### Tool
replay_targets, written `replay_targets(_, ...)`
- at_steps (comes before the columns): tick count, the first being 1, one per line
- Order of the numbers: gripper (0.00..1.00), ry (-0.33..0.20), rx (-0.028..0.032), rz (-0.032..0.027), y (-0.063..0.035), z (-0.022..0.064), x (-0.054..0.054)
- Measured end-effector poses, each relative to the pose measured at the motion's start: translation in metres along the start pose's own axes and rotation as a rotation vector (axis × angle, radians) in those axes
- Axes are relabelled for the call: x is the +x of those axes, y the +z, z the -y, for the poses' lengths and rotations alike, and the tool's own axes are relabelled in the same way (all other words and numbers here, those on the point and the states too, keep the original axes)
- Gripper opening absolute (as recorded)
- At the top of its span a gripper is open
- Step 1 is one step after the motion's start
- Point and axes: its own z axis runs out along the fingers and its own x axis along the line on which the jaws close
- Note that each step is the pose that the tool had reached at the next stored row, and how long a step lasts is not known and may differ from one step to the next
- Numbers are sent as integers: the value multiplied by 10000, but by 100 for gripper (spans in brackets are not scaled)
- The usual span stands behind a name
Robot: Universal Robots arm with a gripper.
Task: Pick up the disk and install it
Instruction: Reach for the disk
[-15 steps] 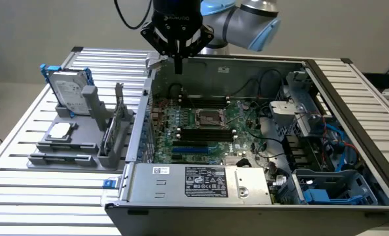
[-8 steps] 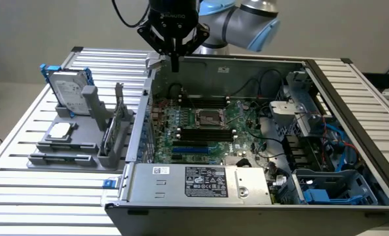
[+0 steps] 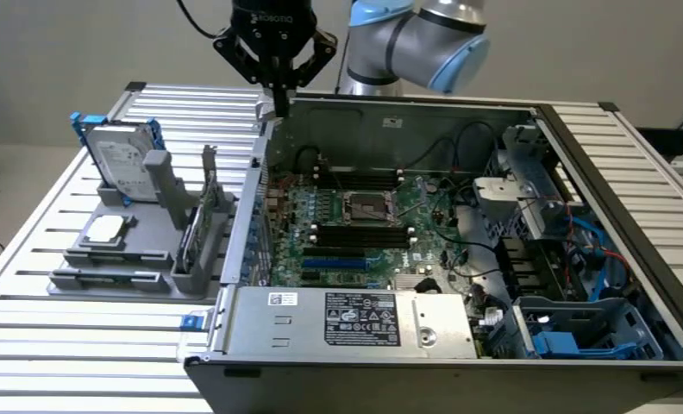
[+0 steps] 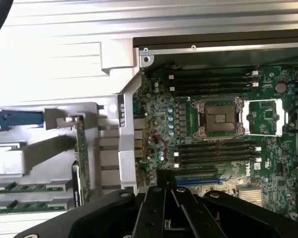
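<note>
Disk (image 3: 121,159): stands on edge in grey rack (image 3: 123,280) on slatted table (image 3: 42,345), exterior view's left, well apart from the open computer case (image 3: 410,116) | axis: long axis near vertical, slight lean; labelled face toward camera, blue frame along top | Gripper (image 3: 277,84): fingers pressed together, empty, above the case's rear wall.
</note>
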Motion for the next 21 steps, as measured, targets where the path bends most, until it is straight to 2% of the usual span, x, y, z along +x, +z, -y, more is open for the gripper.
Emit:
replay_targets(6, 11, -4, 139, 9, 3, -63, 275)
replay_targets(21, 11, -14, 661, -8, 29, -171, 969)
